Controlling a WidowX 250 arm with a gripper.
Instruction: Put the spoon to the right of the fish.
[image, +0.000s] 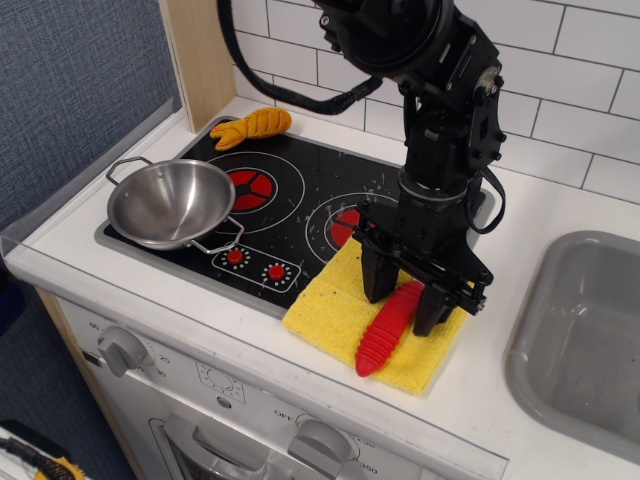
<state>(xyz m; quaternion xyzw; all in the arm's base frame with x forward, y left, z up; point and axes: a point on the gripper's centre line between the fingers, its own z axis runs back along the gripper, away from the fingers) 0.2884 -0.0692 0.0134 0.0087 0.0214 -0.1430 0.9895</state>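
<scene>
The spoon's ribbed red handle (385, 335) lies diagonally on a yellow cloth (335, 315) at the front right of the stove; its silver bowl is hidden behind the gripper. My black gripper (403, 300) is down over the handle's upper end. One finger sits on each side of the handle, not yet closed on it, and the spoon still rests on the cloth. The orange-yellow fish (252, 125) lies at the stove's back left corner, far from the gripper.
A steel pan (170, 203) with wire handles sits on the front left burner. The black hob (290, 200) has red burners and knobs. A grey sink (590, 330) is at the right. White tiled wall stands behind, a wooden post at back left.
</scene>
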